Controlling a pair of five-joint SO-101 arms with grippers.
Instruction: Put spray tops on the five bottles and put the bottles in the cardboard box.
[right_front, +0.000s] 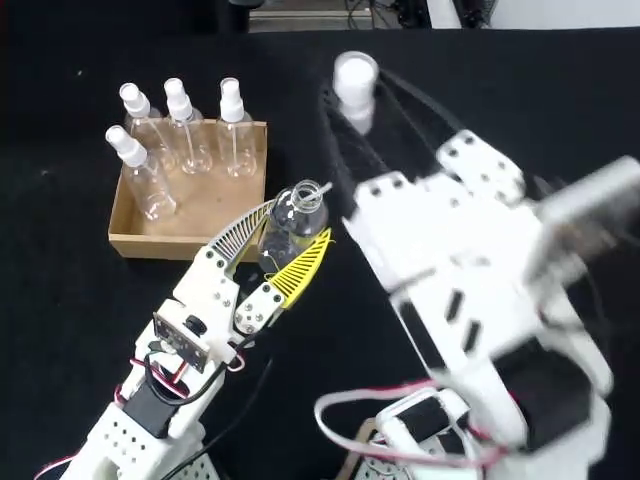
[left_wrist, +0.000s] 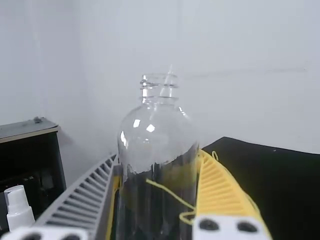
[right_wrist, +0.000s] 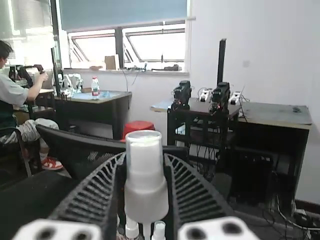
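The left gripper is pinching the last uncapped bottle between its jaws, neck up. The cardboard box, at the bottle's 9 o'clock, is holding four capped bottles. The right gripper is clamping a spray top, hanging at 1 o'clock of the open neck. A faint line at the mouth may be the dip tube; I cannot be sure. The step is calling for the top descending straight over the neck, tube first, with the left jaws gripping firmly against twist.
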